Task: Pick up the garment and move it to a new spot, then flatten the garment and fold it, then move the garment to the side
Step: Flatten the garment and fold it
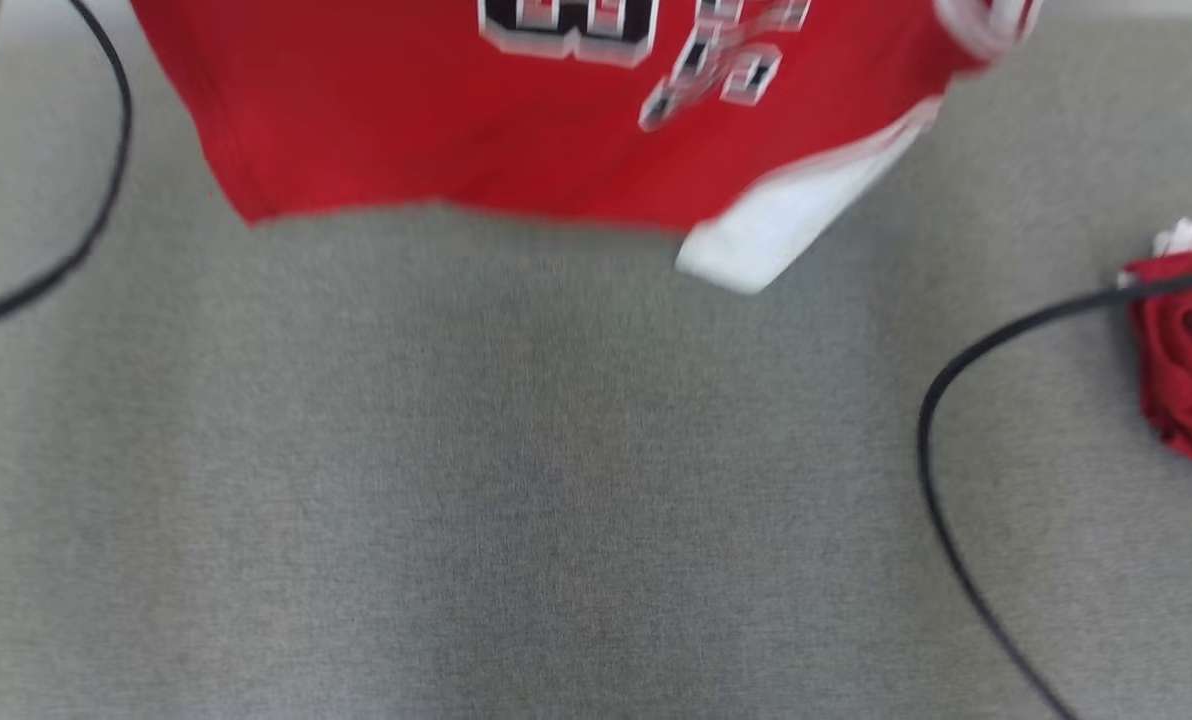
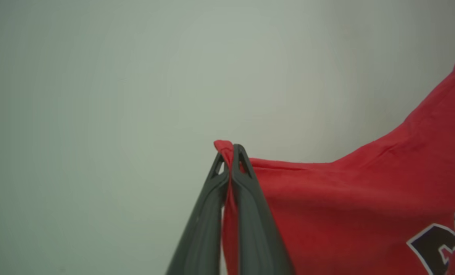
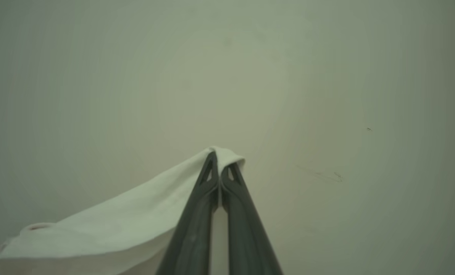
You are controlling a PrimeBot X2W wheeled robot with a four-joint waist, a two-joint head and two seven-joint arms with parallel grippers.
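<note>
The garment [image 1: 456,130] is a red jersey with black-and-white lettering and a white side panel. In the head view it hangs blurred across the top, its lower hem above the grey surface. The left wrist view has my left gripper [image 2: 231,151] shut on a red corner of the garment [image 2: 346,198], which drapes away to the right in front of a pale wall. In the right wrist view my right gripper [image 3: 220,162] is shut on a white edge of the garment [image 3: 116,221], and the cloth sags down to the left.
A grey fabric-covered surface [image 1: 516,480] spreads below the jersey. A second crumpled red and white garment [image 1: 1191,360] lies at the right edge. One black cable [image 1: 106,190] loops at the left and another cable [image 1: 941,400] curves down the right.
</note>
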